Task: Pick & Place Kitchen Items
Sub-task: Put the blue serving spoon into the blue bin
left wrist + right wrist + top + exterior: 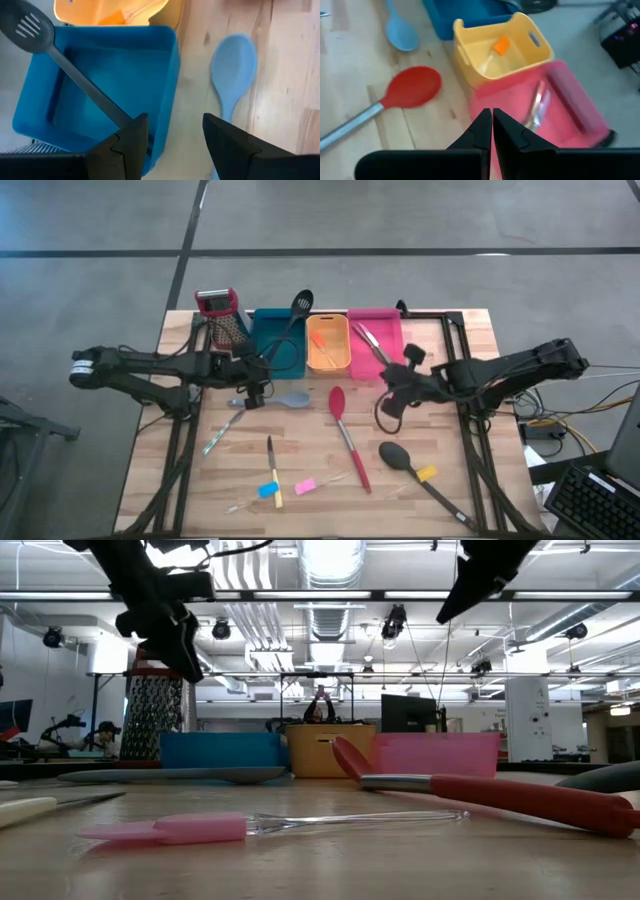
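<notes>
A: What does the desk look like?

B: A pale wooden butcher-block desk (450,430) on a dark frame, standing on a grey floor crossed by dark lines. Take the orange rectangular bin (328,343) at the desk's back edge as the landmark: the teal rectangular bin (277,340) touches one side of it, the pink rectangular bin (375,340) the other.

A: And the utensils?

B: A black slotted spatula (295,312) leans in the teal bin. In front of the orange bin lie a grey-blue spoon (285,399) and a red spoon with a metal neck (347,430); a black spoon (410,466) lies further forward, towards the right arm's side. Metal tools (536,107) rest in the pink bin, and a small orange piece (501,46) in the orange bin.

A: The grippers?

B: The left gripper (171,132) hangs over the teal bin's front wall, fingers apart, holding nothing. The right gripper (491,125) hovers just in front of the pink bin, fingers pressed together and empty.

A: The room?

B: Beyond the desk, a workshop with ceiling strip lights, exposed ducts and a dark monitor.
</notes>
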Controlling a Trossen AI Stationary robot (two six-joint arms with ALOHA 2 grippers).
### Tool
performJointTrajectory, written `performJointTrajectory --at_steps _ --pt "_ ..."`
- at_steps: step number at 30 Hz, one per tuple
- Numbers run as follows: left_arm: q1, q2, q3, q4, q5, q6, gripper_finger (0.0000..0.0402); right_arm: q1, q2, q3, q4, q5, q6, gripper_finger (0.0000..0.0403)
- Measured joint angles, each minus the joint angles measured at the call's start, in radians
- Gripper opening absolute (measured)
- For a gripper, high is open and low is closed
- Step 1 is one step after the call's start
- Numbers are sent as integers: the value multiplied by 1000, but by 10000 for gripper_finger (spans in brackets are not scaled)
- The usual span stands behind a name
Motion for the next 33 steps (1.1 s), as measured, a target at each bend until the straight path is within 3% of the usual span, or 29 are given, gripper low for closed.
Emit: performJointTrajectory --at_steps 8,12,23,29,33 --pt "14 38 0 7 1 31 193 30 0 -165 382 -1 -135 8" --pt "35 72 0 10 2 48 193 34 0 -180 490 -4 -208 8" --pt "76 218 -24 38 57 57 193 38 -1 -149 506 -5 -164 8" --pt "76 276 -34 87 229 56 193 38 -1 -160 501 -5 -162 8" --pt "76 315 -34 123 246 55 193 38 -1 -160 501 -5 -162 8"
